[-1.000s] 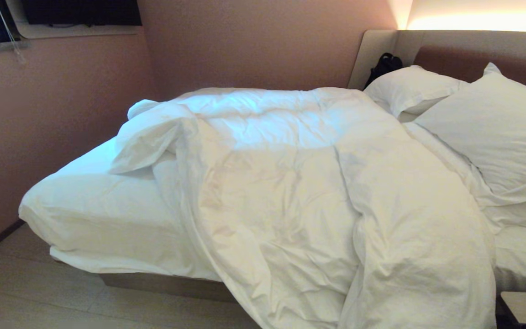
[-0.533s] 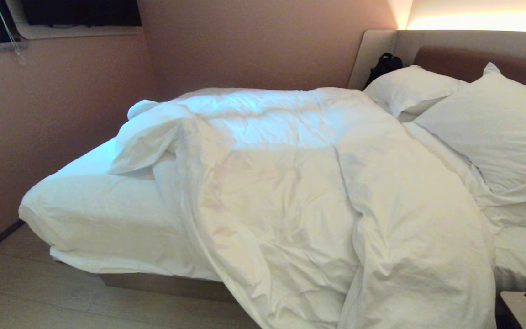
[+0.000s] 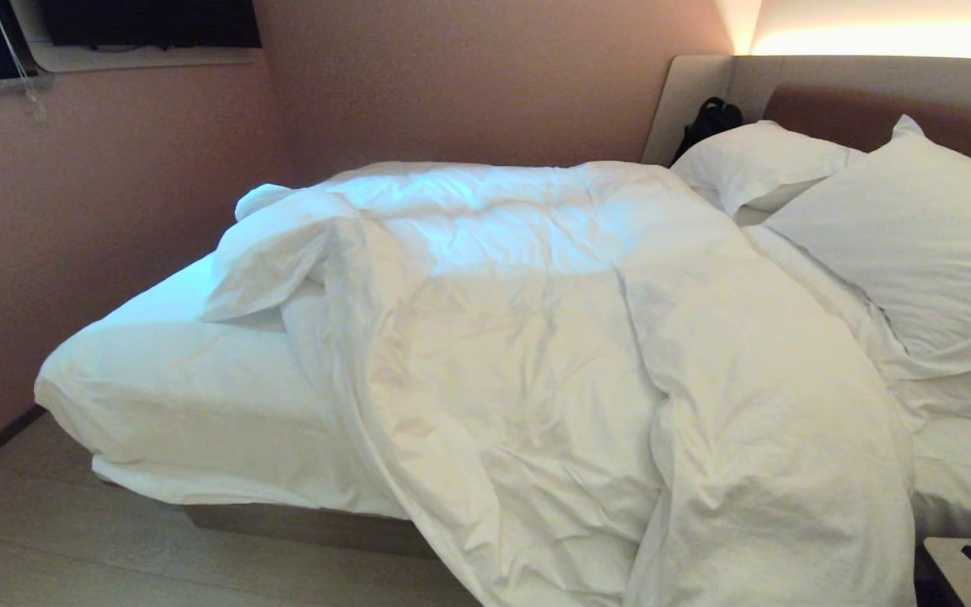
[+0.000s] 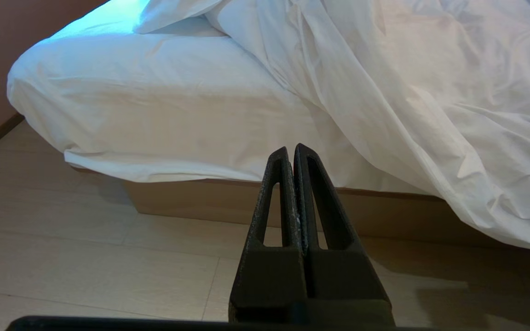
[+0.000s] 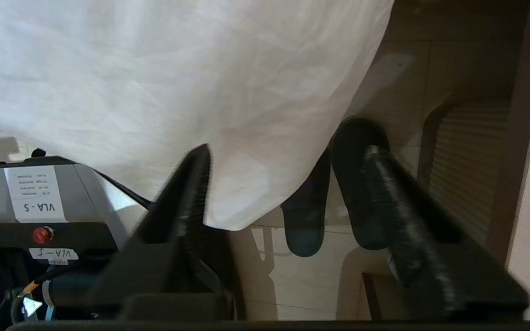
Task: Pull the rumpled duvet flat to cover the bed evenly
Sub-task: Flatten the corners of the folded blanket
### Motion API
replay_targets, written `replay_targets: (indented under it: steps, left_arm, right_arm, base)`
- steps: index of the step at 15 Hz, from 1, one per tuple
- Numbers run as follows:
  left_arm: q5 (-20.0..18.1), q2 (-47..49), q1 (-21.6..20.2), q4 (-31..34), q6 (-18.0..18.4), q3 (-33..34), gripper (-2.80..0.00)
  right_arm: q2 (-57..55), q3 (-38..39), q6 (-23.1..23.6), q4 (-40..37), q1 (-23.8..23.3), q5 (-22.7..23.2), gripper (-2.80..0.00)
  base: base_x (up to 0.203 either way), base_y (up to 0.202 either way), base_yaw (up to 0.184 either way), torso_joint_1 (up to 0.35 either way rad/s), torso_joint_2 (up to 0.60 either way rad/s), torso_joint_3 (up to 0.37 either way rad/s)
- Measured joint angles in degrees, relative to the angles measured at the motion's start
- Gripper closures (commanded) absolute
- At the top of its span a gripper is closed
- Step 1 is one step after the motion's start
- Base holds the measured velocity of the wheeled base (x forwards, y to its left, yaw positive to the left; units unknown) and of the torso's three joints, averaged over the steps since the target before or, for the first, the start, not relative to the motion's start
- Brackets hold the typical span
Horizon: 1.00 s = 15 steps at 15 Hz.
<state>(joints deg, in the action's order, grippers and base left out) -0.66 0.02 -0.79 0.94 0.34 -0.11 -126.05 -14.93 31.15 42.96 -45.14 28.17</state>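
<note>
- The rumpled, puffy white duvet [image 3: 587,354] lies bunched across the low white-sheeted bed [image 3: 190,396], spilling over its near edge.
- Right pincer [image 5: 288,165] gapes beside the hanging hem.
- Left pincer [image 4: 291,154] closed, empty.

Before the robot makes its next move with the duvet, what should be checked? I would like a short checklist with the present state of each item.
1. Right gripper open: ok, fingers apart.
2. Right gripper free of the duvet: cannot tell; the hanging edge lies between the fingers.
3. Left gripper out of the way: ok, shut, over the floor beside the bed.
4. Duvet flat and even: not ok; bunched, foot corner bare.
5. Pillows uncovered: ok.
</note>
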Motion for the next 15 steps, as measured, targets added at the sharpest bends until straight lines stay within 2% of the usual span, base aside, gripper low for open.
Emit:
replay_targets:
  steps: [3, 9, 15]
  left_arm:
    - [0.03, 0.0, 0.02, 0.04, -0.01, 0.0, 0.0]
    - [0.02, 0.0, 0.05, 0.05, -0.01, 0.01, 0.0]
    - [0.01, 0.0, 0.02, 0.02, -0.01, 0.01, 0.0]
  right_arm:
    - [-0.35, -0.13, 0.87, 0.12, 1.13, -0.58, -2.8]
    - [-2.1, 0.05, 2.67, 2.74, 5.51, -5.02, -2.8]
    - [-6.73, 1.34, 2.73, 8.72, 8.89, -5.3, -2.8]
  base:
    - [0.0, 0.0, 0.0, 0.0, 0.0, 0.0]
    - [0.0, 0.0, 0.0, 0.0, 0.0, 0.0]
    - [0.0, 0.0, 0.0, 0.0, 0.0, 0.0]
